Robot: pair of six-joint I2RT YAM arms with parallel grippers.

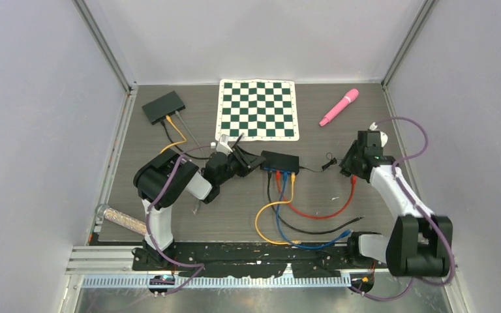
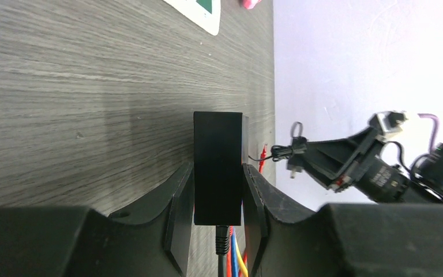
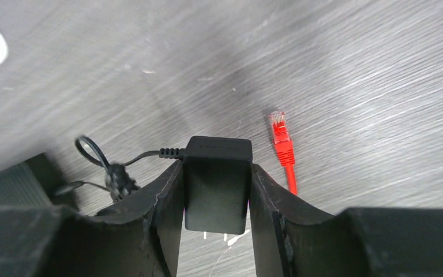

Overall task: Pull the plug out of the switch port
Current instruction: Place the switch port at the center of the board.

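A small black switch (image 1: 280,160) lies mid-table with black, red, blue and yellow cables (image 1: 280,179) plugged into its front ports. My left gripper (image 1: 253,162) is shut on its left end; in the left wrist view both pads press the switch (image 2: 218,156). My right gripper (image 1: 350,164) is shut on a black power adapter (image 3: 217,173), prongs pointing back at the wrist. The adapter's thin black cord (image 1: 316,168) runs to the switch's right end. A loose red plug (image 3: 281,135) lies on the table just beside the right gripper (image 3: 217,196).
A second black switch (image 1: 164,106) with yellow and grey cables sits back left. A green chessboard mat (image 1: 258,109) and a pink microphone (image 1: 338,107) lie at the back. Cable loops (image 1: 300,225) spread toward the front edge. A clear tube (image 1: 121,219) lies front left.
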